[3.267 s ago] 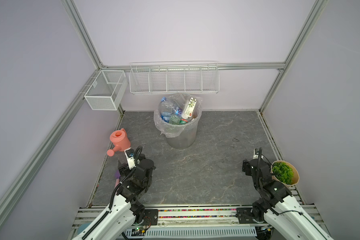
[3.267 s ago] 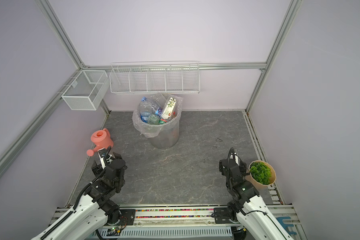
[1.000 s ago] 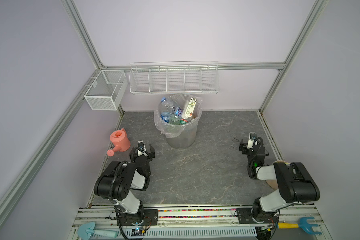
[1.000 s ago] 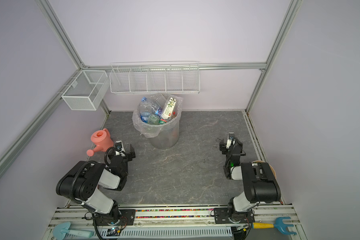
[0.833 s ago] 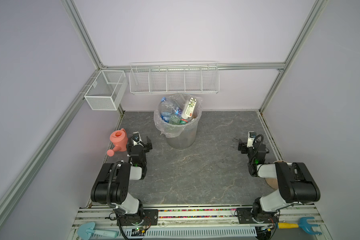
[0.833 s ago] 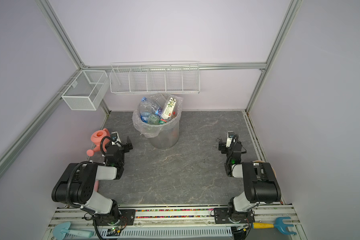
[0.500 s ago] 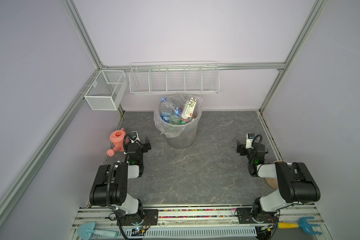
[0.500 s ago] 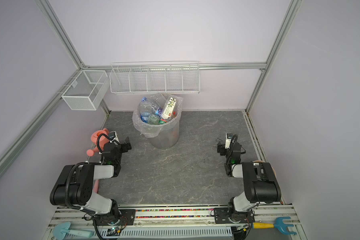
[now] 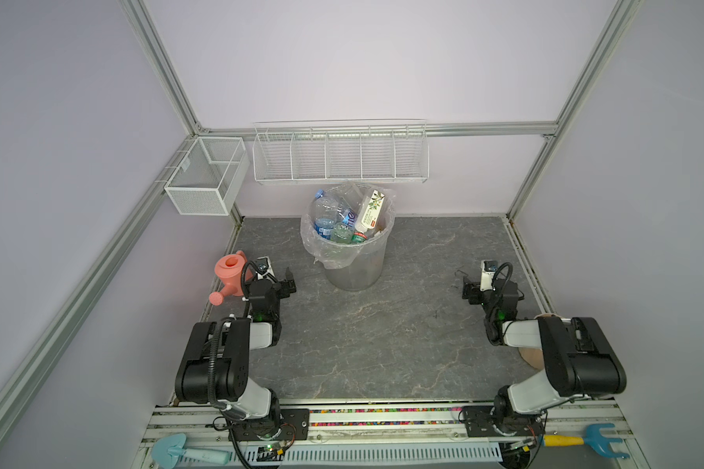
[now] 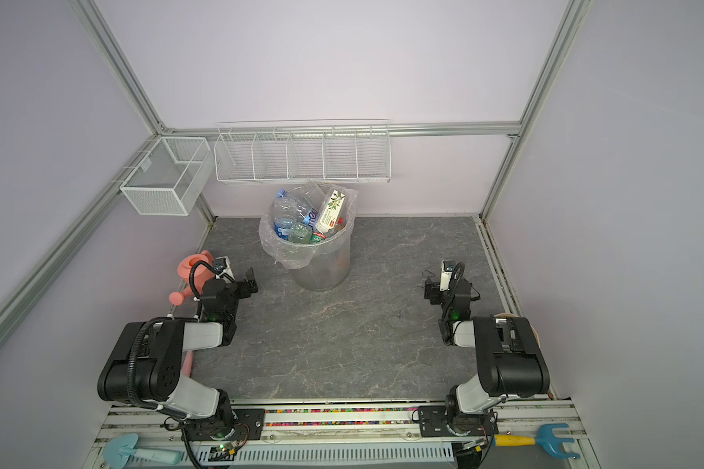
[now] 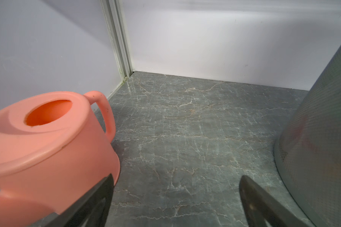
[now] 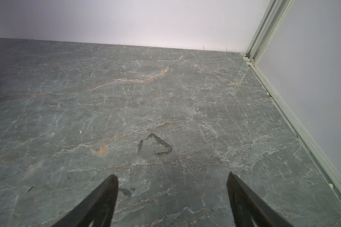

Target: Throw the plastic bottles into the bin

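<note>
Small clear plastic bottles (image 9: 325, 219) are piled to the rim of the round grey mesh bin (image 9: 356, 273) at the back wall; none is seen on the grey marbled floor (image 9: 362, 345).
The left gripper (image 11: 176, 177) and right gripper (image 12: 171, 175) are held apart, with nothing between the jaws. The pink plastic watering can (image 11: 47, 137) just beside the left gripper could be toppled by a sideways swing, and top bottles could be shed if the bin is nudged. Its lower contents are blurred by the wall.

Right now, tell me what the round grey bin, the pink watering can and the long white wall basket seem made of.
Round grey bin: probably fine metal mesh; colours show dimly through its finely dotted wall. Its clear liner bag: thin glossy film, wrinkled. Pink watering can: moulded plastic, smooth matt, with a rim seam. Long white wall basket: thin wire, likely coated metal.
</note>
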Action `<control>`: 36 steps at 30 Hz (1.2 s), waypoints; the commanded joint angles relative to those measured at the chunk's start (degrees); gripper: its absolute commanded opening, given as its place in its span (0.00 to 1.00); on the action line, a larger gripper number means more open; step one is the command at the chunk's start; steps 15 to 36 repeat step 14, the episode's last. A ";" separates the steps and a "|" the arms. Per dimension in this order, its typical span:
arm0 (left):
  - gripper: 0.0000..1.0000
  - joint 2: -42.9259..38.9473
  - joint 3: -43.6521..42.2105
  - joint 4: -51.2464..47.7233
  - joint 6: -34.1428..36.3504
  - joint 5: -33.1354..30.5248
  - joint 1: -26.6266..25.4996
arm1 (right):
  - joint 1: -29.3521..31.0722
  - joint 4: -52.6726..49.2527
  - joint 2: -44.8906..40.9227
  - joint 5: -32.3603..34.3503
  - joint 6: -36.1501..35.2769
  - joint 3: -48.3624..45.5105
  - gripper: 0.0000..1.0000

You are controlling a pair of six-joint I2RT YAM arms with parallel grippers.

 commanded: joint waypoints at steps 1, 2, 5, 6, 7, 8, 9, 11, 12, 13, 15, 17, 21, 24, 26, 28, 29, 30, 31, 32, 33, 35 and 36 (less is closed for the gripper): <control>0.98 0.40 -0.48 -0.07 -0.61 0.60 0.07 | -0.12 0.25 -0.75 -0.85 0.46 0.00 0.89; 0.98 0.35 -0.54 -0.07 -0.61 0.63 0.07 | -0.14 0.25 -0.79 -0.85 0.46 0.02 0.89; 0.99 0.40 -0.50 -0.07 -0.61 0.59 0.07 | -0.12 0.25 -0.77 -0.80 0.42 0.04 0.88; 0.98 0.35 -0.54 -0.07 -0.56 0.58 0.04 | -0.14 0.25 -0.79 -0.84 0.46 -0.05 0.89; 0.99 0.40 -0.54 -0.07 -0.59 0.62 0.07 | -0.12 0.25 -0.76 -0.84 0.46 0.03 0.89; 0.99 0.38 -0.53 -0.07 -0.54 0.63 0.07 | -0.14 0.24 -0.78 -0.85 0.46 -0.01 0.89; 0.99 0.41 -0.46 -0.12 -0.52 0.61 0.06 | -0.14 0.21 -0.73 -0.85 0.45 0.01 0.88; 0.99 0.44 -0.09 -0.59 -0.42 0.90 0.07 | -0.14 0.25 -0.74 -0.85 0.39 0.04 0.89; 0.98 0.48 -0.11 -0.59 -0.47 0.92 0.02 | -0.14 0.25 -0.78 -0.84 0.45 0.00 0.89; 0.99 0.46 -0.13 -0.59 -0.51 0.93 0.05 | -0.14 0.22 -0.76 -0.84 0.41 0.01 0.88; 0.99 0.45 -0.29 -0.32 -0.44 0.96 0.05 | -0.11 0.25 -0.79 -0.85 0.39 0.00 0.88; 0.99 0.45 -0.29 -0.32 -0.44 0.96 0.05 | -0.11 0.25 -0.79 -0.85 0.39 0.00 0.88; 0.99 0.45 -0.29 -0.32 -0.44 0.96 0.05 | -0.11 0.25 -0.79 -0.85 0.39 0.00 0.88; 0.99 0.45 -0.29 -0.32 -0.44 0.96 0.05 | -0.11 0.25 -0.79 -0.85 0.39 0.00 0.88; 0.99 0.45 -0.29 -0.32 -0.44 0.96 0.05 | -0.11 0.25 -0.79 -0.85 0.39 0.00 0.88; 0.99 0.45 -0.29 -0.32 -0.44 0.96 0.05 | -0.11 0.25 -0.79 -0.85 0.39 0.00 0.88; 0.99 0.45 -0.29 -0.32 -0.44 0.96 0.05 | -0.11 0.25 -0.79 -0.85 0.39 0.00 0.88; 0.99 0.45 -0.29 -0.32 -0.44 0.96 0.05 | -0.11 0.25 -0.79 -0.85 0.39 0.00 0.88; 0.99 0.45 -0.29 -0.32 -0.44 0.96 0.05 | -0.11 0.25 -0.79 -0.85 0.39 0.00 0.88; 0.99 0.45 -0.29 -0.32 -0.44 0.96 0.05 | -0.11 0.25 -0.79 -0.85 0.39 0.00 0.88; 0.99 0.45 -0.29 -0.32 -0.44 0.96 0.05 | -0.11 0.25 -0.79 -0.85 0.39 0.00 0.88; 0.99 0.45 -0.29 -0.32 -0.44 0.96 0.05 | -0.11 0.25 -0.79 -0.85 0.39 0.00 0.88; 0.99 0.45 -0.29 -0.32 -0.44 0.96 0.05 | -0.11 0.25 -0.79 -0.85 0.39 0.00 0.88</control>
